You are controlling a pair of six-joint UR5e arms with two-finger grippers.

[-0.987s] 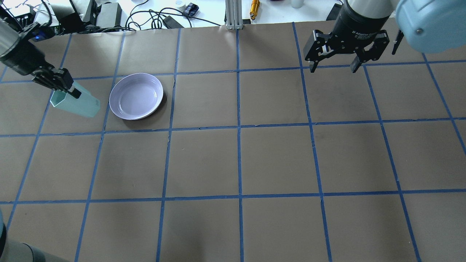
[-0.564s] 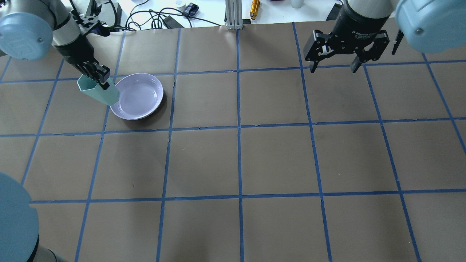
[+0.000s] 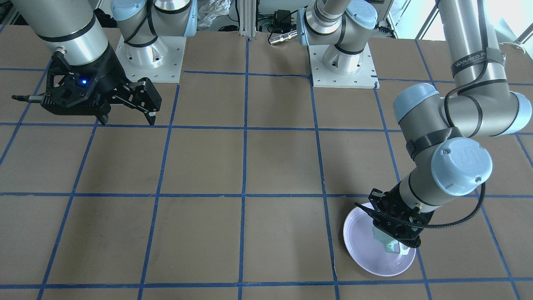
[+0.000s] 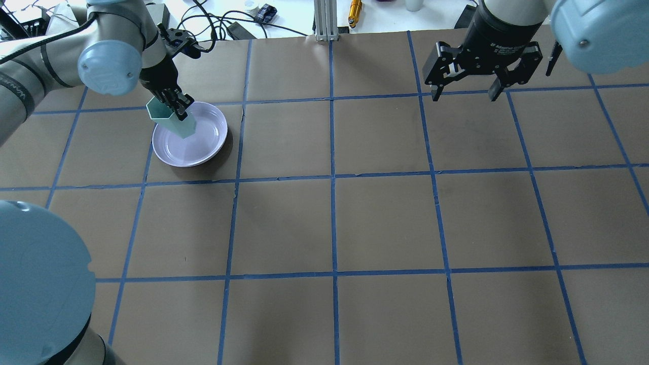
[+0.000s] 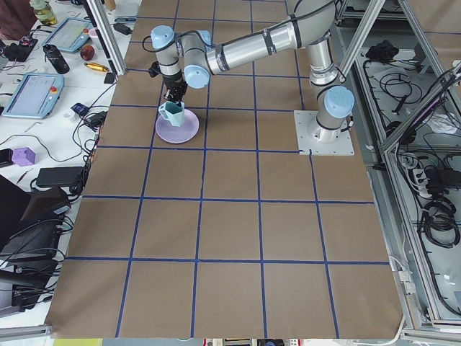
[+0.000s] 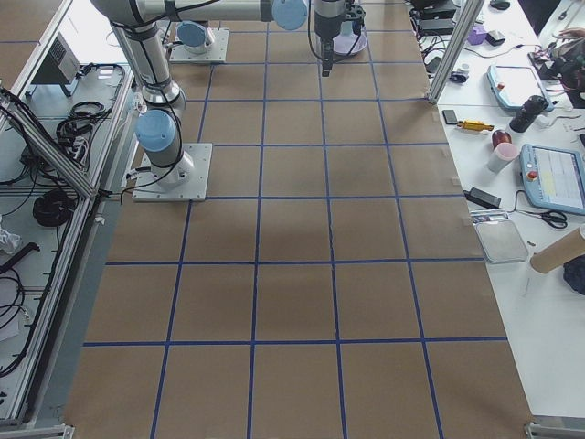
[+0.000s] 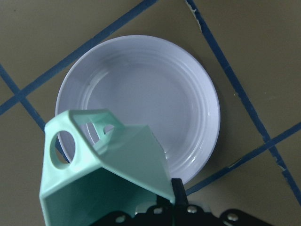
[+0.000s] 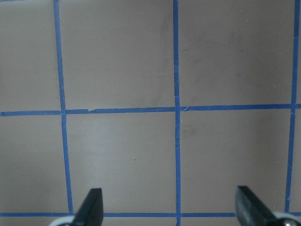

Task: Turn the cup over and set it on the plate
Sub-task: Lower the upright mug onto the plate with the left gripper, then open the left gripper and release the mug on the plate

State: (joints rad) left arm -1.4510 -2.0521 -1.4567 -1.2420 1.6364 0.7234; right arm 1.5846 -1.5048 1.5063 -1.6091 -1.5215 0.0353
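Since the earlier overhead frames, the left gripper (image 4: 178, 105) has been carrying the cup (image 4: 172, 120) sideways, from over the bare table (image 4: 385, 223) beside the plate (image 4: 205, 147), across the plate's near rim, to a spot over its inside. The cup was lying closer to level then and is now standing steeper. The right gripper (image 4: 464, 95) is hanging where it was, far across the table.

The cup is showing as a pale mint-green mug with flat faceted sides and a six-sided mouth. In the left wrist view, its angular handle with a round hole is sticking out to one side of the jaws. It is tilting, with the mouth up beside the fingertips and the base pointing down past them toward the plate.

The left jaws are clamping one wall of the cup at the rim, with one finger inside the mouth and one outside. The glossy lavender plate is lying directly beneath these jaws. The cup's base is still hanging clear above the plate's hollow, not touching it.

The right jaws are standing spread wide with nothing between them, and only taped brown table is showing below.
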